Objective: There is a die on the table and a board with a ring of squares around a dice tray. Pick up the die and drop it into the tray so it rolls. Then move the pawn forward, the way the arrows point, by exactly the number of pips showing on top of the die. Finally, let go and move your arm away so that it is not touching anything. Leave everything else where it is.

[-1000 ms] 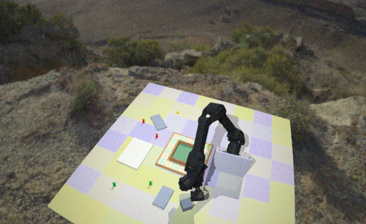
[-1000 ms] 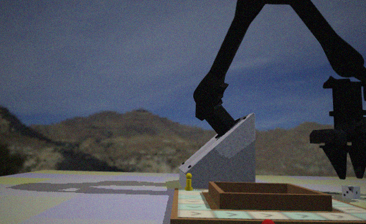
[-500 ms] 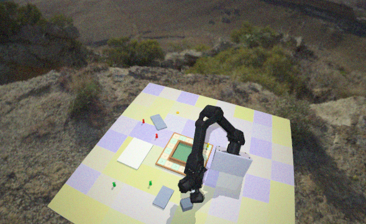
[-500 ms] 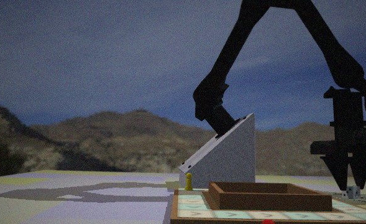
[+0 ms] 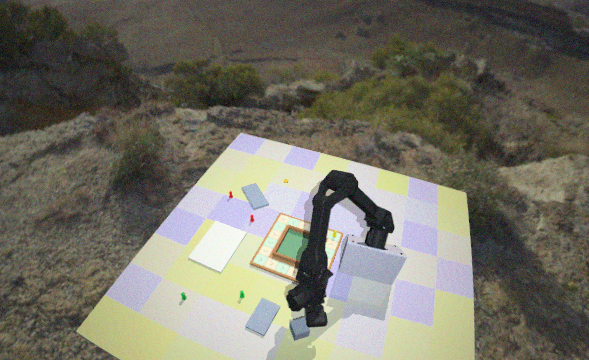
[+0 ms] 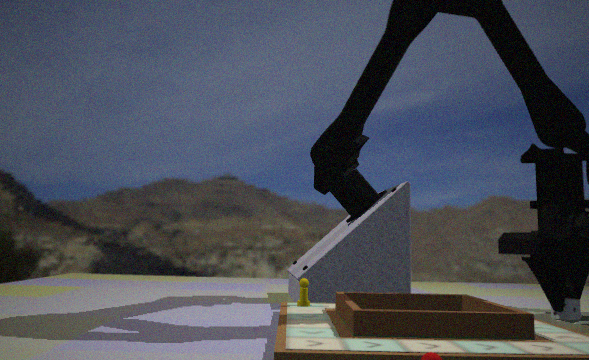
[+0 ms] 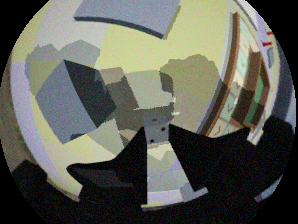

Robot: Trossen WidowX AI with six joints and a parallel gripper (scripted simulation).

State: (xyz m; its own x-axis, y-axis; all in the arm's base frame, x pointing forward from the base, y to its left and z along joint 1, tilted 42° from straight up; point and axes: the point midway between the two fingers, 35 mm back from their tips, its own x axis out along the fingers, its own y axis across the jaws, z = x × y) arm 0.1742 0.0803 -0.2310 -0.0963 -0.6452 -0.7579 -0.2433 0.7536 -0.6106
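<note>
Down at the table surface, past the near corner of the board (image 6: 404,345), the gripper (image 6: 569,309) has its two dark fingers drawn in against the sides of the die (image 7: 157,135), which sits between the tips, low to the table. Command was to close much tighter than the fingers stand, so I judge they are stopped on the die and have hold of it. It looks like a small, hard, light cube with smooth flat faces: it should take a firm pinch without harm, but so small a thing can twist or squirt out if the pads sit near an edge, so the hold wants to be square across two opposite faces at mid-height. A grey block (image 5: 299,328) lies just beside the gripper, and a flat grey slab (image 5: 263,316) lies near on the other side; neither should be nudged on the lift. The tray (image 6: 436,315) has raised brown walls the die must clear before release. A yellow pawn (image 6: 303,292) stands on the far corner of the board, in front of the arm's grey wedge-shaped base (image 6: 369,255), well apart from the gripper. Red pawns (image 5: 252,218) and green pawns (image 5: 241,295) are scattered over the table, off the likely path.
</note>
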